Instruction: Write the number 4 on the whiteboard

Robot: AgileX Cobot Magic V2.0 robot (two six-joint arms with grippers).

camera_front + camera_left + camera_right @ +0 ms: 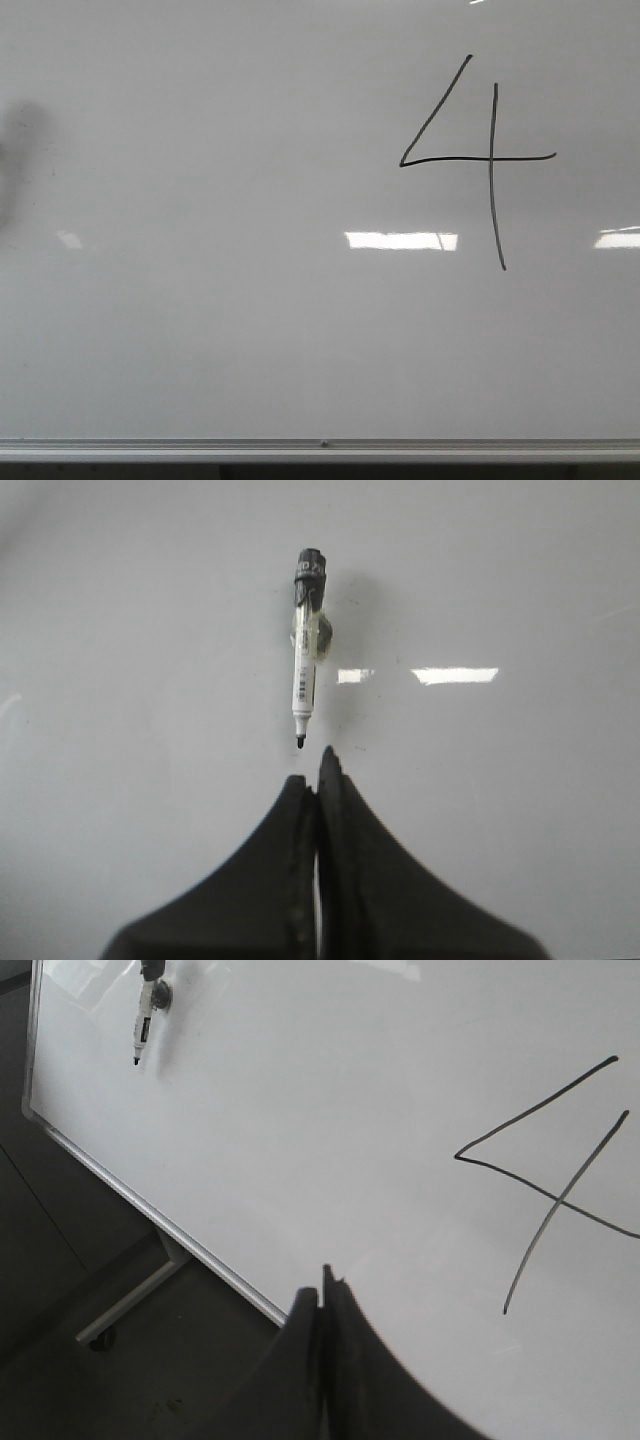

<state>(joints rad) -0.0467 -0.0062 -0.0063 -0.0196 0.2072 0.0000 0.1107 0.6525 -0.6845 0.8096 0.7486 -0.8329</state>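
You can see the number 4 (478, 160) drawn in thin black lines on the upper right part of the whiteboard (220, 330), its long vertical stroke crossing the bar. Your left tool (318, 780) has its fingers pressed together and empty, close to the tip of a marker (305, 645) stuck to the board. Your right tool (325, 1295) is likewise closed on nothing, near the board's rail (170, 1230).

marker (305, 645) | uncapped, tip down | wheeled stand leg (120, 1310) | dark floor (60, 1260)
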